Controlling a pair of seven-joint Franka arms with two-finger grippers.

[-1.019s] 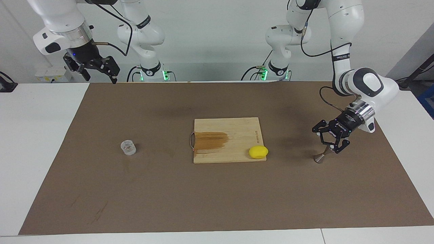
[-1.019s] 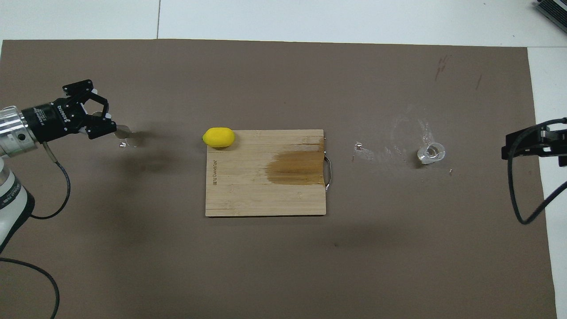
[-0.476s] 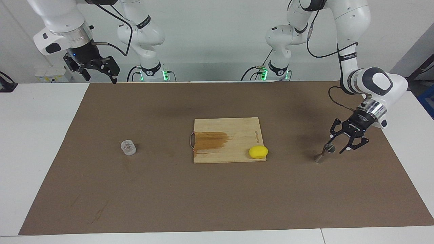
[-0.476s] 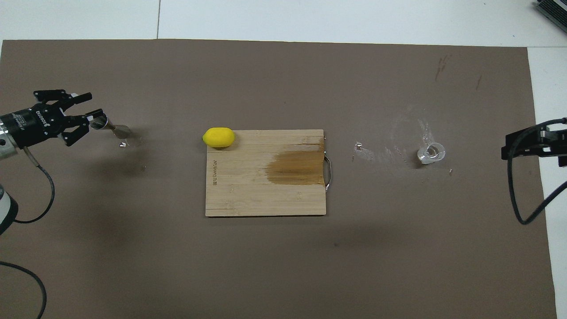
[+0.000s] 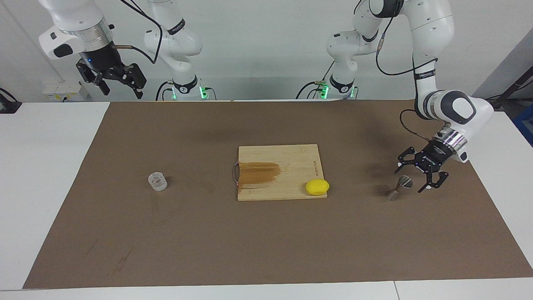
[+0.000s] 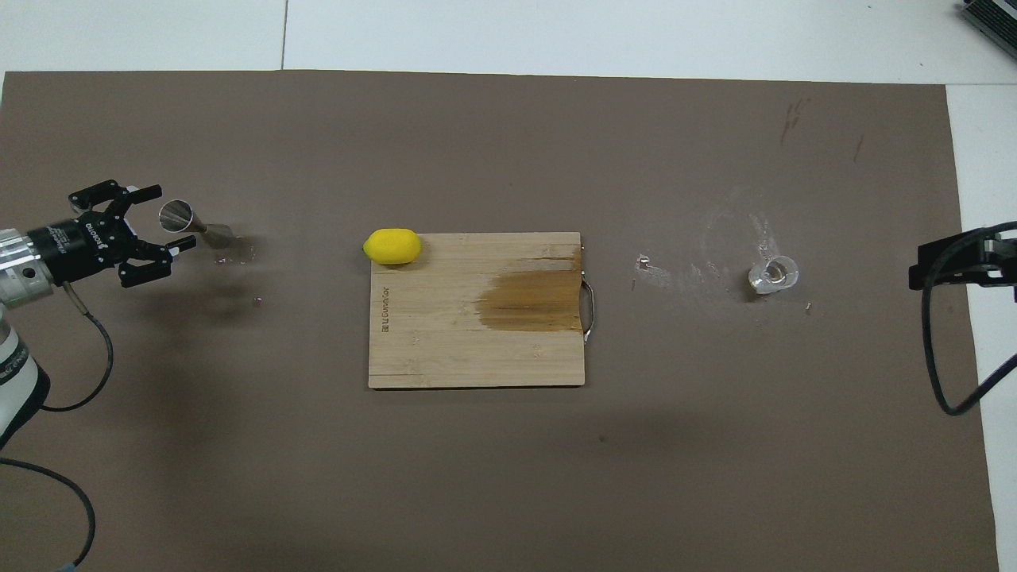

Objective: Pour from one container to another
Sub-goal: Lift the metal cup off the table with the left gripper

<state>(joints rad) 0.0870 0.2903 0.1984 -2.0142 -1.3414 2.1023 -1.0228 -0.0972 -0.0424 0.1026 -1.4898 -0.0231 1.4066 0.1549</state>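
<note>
The small clear glass cup (image 5: 157,182) (image 6: 773,275) stands on the brown mat toward the right arm's end. The silver metal jigger (image 5: 397,188) (image 6: 195,224) stands on the mat toward the left arm's end. My left gripper (image 5: 411,179) (image 6: 168,217) is open low beside it. The jigger's upper cone sits between the spread fingers, and I see no grip on it. My right gripper (image 5: 120,89) hangs open, high over the mat's edge by the robots, well away from the cup.
A wooden cutting board (image 5: 287,160) (image 6: 445,349) with a dark wet patch lies mid-mat. A yellow lemon (image 5: 317,187) (image 6: 392,245) rests on its corner toward the jigger. Wet splash marks (image 6: 699,266) show on the mat beside the cup.
My left gripper has opened and let go of the jigger, then drawn back a little toward its own end of the table. The right gripper has risen slightly.
</note>
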